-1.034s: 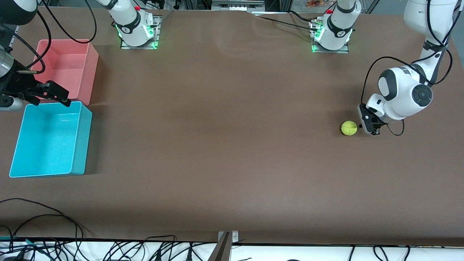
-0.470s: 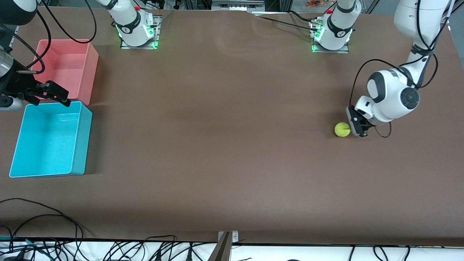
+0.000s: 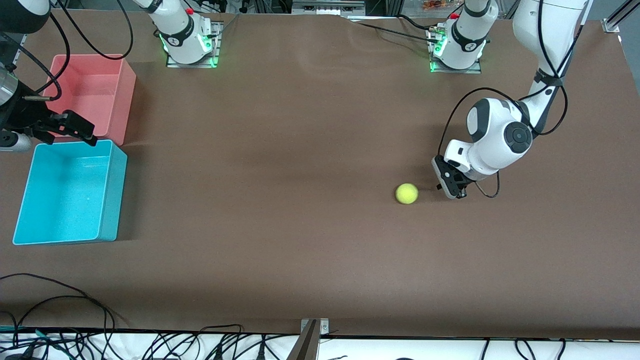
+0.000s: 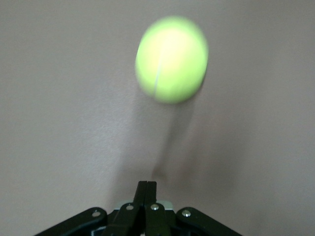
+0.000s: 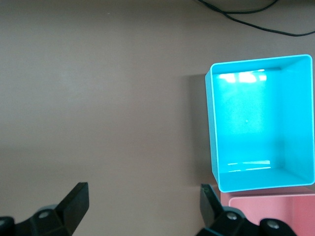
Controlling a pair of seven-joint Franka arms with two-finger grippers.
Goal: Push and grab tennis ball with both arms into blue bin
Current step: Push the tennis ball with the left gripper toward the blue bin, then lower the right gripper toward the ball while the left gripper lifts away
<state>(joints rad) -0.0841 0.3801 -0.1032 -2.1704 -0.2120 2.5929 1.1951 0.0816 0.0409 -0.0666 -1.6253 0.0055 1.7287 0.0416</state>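
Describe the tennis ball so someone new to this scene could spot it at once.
On the brown table, look toward the left arm's end, where the left hand is down low with fingers shut. The tennis ball lies loose on the tabletop just beside it, apart from it. It is the only small, round, yellow-green thing there.

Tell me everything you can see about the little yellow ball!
The tennis ball is small, round and fuzzy-looking, bright yellow-green, with a thin curved seam showing in the left wrist view. It sits alone on the brown table, toward the left arm's end. Nothing touches it: the left tool is beside it with a gap between them, fingers shut. It looks smeared in the left wrist view, perhaps rolling.
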